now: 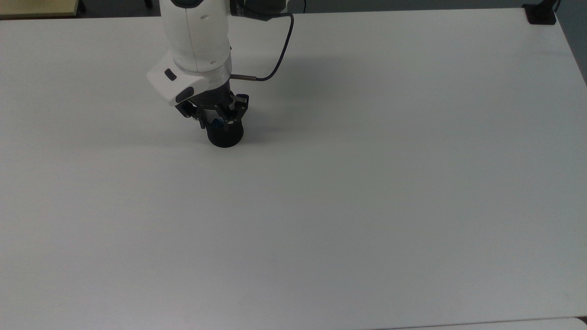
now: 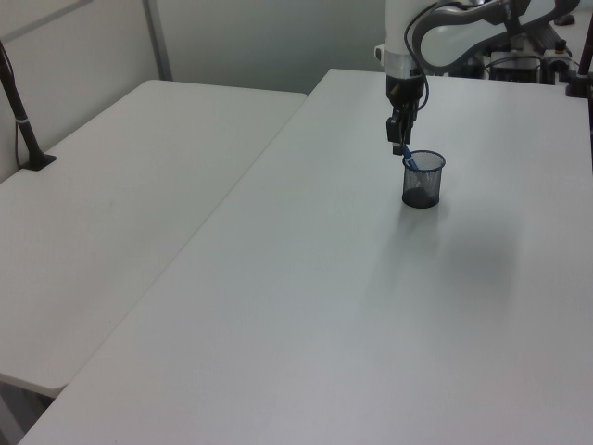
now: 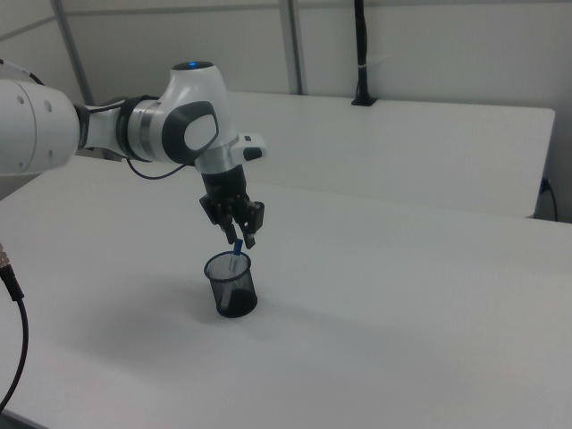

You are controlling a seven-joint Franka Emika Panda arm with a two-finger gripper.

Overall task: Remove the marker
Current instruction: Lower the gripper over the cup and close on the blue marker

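The black mesh cup (image 1: 224, 136) (image 2: 423, 181) (image 3: 232, 290) stands upright on the white table (image 1: 367, 183). The marker (image 1: 215, 121) (image 2: 409, 159) (image 3: 235, 260) leans inside it, with its blue cap poking just above the rim. My gripper (image 1: 216, 121) (image 2: 400, 147) (image 3: 239, 240) hangs directly over the cup's mouth, pointing down. Its fingers are open, one on each side of the marker's cap, and their tips are a little above the rim. The marker's lower part shows dimly through the mesh.
A dark cable (image 1: 279, 55) loops from the arm's wrist. A black clamp (image 1: 541, 13) sits at the table's far right corner in the top view. A second white table (image 2: 120, 204) adjoins on the left view's left, with a black post (image 2: 20, 116).
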